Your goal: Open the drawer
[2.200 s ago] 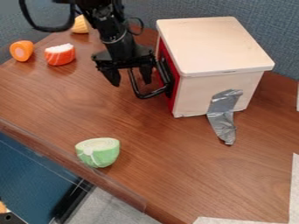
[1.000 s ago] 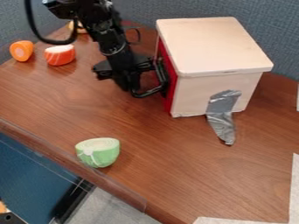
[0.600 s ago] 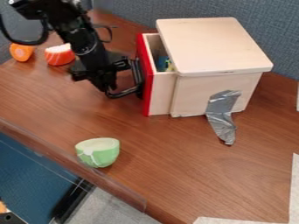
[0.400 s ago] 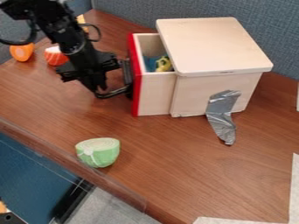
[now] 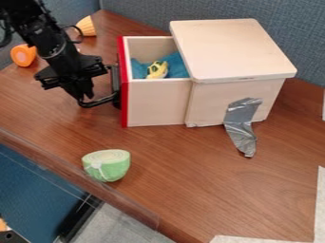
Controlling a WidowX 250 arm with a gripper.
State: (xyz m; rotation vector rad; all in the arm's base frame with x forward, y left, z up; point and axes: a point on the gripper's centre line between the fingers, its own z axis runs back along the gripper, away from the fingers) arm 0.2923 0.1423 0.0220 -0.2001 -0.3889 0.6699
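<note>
Pincer (image 5: 81, 96) grips the black handle (image 5: 100, 101) of the open drawer (image 5: 154, 104), its 2 fingers closed around it.

Office-like, with fabric partitions (image 5: 295, 28)

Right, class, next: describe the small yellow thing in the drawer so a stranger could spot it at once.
Find the pale wooden box; its open drawer, with a red front, sticks out to the left in the picture. Inside that drawer lies a crumpled blue cloth, and against it the small yellow thing. Yellow with dark marks, it stands out from the plain blue.
</note>
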